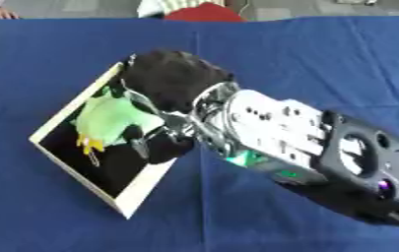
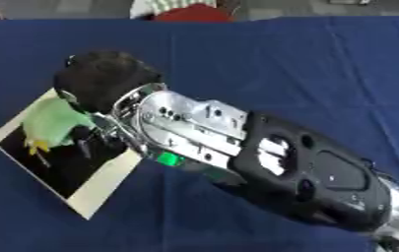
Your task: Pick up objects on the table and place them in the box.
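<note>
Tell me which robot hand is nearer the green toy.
Right. The right robot hand is over the box, its fingers around the green toy. The left robot hand shows only in part, at the left edge of the left eye view.

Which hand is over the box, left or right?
The right hand, on the arm entering from the lower right; it is over the box, at the green toy. Only a bit of the left hand shows, at the left edge of the left eye view.
</note>
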Controlling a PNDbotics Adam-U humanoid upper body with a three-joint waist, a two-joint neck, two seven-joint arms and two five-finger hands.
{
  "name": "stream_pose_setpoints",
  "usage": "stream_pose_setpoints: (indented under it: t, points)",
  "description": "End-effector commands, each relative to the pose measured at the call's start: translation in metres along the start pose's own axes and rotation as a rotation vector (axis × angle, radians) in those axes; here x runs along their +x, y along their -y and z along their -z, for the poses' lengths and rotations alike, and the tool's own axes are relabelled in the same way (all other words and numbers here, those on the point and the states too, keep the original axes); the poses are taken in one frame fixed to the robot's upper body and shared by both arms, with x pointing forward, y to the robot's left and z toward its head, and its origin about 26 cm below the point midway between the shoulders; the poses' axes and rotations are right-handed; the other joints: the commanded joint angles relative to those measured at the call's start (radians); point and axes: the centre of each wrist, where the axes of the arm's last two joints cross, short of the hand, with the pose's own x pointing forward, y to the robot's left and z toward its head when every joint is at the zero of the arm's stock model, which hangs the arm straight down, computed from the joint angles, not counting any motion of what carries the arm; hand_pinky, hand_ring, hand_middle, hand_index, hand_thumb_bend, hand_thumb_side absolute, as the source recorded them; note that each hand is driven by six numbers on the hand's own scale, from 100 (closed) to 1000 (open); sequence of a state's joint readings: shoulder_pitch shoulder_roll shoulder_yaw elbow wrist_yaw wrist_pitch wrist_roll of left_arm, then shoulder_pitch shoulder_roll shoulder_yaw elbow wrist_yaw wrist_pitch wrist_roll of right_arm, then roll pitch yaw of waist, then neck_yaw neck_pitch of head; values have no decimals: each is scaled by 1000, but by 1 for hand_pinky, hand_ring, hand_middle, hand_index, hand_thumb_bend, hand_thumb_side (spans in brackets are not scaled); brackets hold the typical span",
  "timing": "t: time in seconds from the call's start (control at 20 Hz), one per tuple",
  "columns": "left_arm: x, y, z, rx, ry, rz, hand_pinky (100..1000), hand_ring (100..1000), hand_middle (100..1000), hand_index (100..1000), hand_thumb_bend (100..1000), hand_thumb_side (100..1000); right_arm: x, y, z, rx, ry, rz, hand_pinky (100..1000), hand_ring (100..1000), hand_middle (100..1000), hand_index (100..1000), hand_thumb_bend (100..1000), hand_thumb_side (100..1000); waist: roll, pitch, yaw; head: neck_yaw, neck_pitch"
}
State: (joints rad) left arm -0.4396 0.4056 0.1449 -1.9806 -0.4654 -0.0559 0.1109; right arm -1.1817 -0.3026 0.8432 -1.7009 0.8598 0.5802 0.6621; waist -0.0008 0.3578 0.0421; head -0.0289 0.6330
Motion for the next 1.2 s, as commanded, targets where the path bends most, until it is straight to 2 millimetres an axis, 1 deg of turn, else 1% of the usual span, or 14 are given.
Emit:
stream_pose_setpoints:
  t: [0.05, 0.2, 0.3, 0.35, 0.4, 0.45, 0.5, 0.55, 0.7, 0.8, 0.85, 0.95, 1.05, 1.2]
  points:
    - [5, -6, 4, 10, 28, 2, 505, 639, 602, 777, 249, 553, -2, 0, 7, 53, -32, 37, 769, 607, 523, 712, 100, 200, 5, -17, 3, -3, 2]
    - [5, -5, 4, 10, 26, -2, 505, 639, 601, 777, 249, 553, -5, -6, 16, 75, -32, 36, 771, 636, 549, 717, 100, 200, 6, -18, 4, -5, 2]
    - [5, -5, 4, 11, 26, -4, 505, 638, 601, 777, 248, 552, -5, -9, 20, 89, -28, 32, 771, 671, 595, 735, 100, 202, 5, -18, 5, -5, 1]
    - [5, -5, 4, 11, 26, -5, 505, 638, 600, 777, 249, 553, -6, -10, 22, 97, -26, 30, 776, 715, 645, 760, 100, 204, 5, -18, 5, -5, 0]
    - [5, -5, 4, 10, 26, -6, 505, 638, 600, 777, 249, 553, -6, -11, 24, 105, -28, 25, 777, 721, 652, 762, 100, 204, 5, -18, 5, -5, 0]
    - [5, -5, 3, 9, 26, -7, 505, 638, 600, 778, 249, 553, -7, -12, 26, 112, -32, 19, 791, 767, 704, 791, 100, 204, 5, -18, 5, -5, 0]
    - [5, -5, 3, 9, 26, -9, 505, 638, 599, 778, 249, 553, -8, -13, 28, 120, -39, 9, 801, 785, 726, 805, 100, 205, 5, -17, 6, -6, 1]
    - [5, -4, 3, 9, 25, -10, 505, 638, 599, 778, 250, 553, -8, -13, 29, 126, -47, -2, 824, 834, 781, 845, 100, 214, 5, -17, 6, -6, 1]
    - [5, -4, 3, 9, 23, -12, 505, 638, 599, 778, 250, 555, -9, -12, 33, 151, -63, -43, 858, 897, 835, 884, 100, 230, 6, -18, 6, -6, 3]
    - [5, -4, 3, 10, 22, -13, 505, 638, 599, 778, 250, 554, -10, -11, 34, 166, -78, -76, 876, 931, 868, 903, 100, 325, 6, -18, 6, -6, 2]
    - [5, -4, 3, 10, 22, -13, 505, 638, 599, 778, 250, 554, -10, -10, 34, 172, -84, -90, 882, 942, 879, 911, 100, 389, 6, -18, 6, -5, 2]
    - [5, -4, 3, 11, 22, -13, 505, 638, 599, 778, 250, 554, -10, -8, 34, 181, -92, -113, 886, 944, 880, 916, 100, 416, 6, -19, 6, -4, 1]
    - [5, -4, 3, 10, 21, -14, 505, 638, 599, 778, 248, 554, -9, -4, 32, 173, -96, -126, 886, 939, 876, 912, 100, 365, 6, -20, 6, -4, 0]
    - [5, -4, 3, 10, 22, -15, 505, 638, 598, 777, 248, 554, -8, 3, 25, 138, -103, -123, 885, 932, 872, 908, 100, 312, 5, -20, 4, -2, 0]
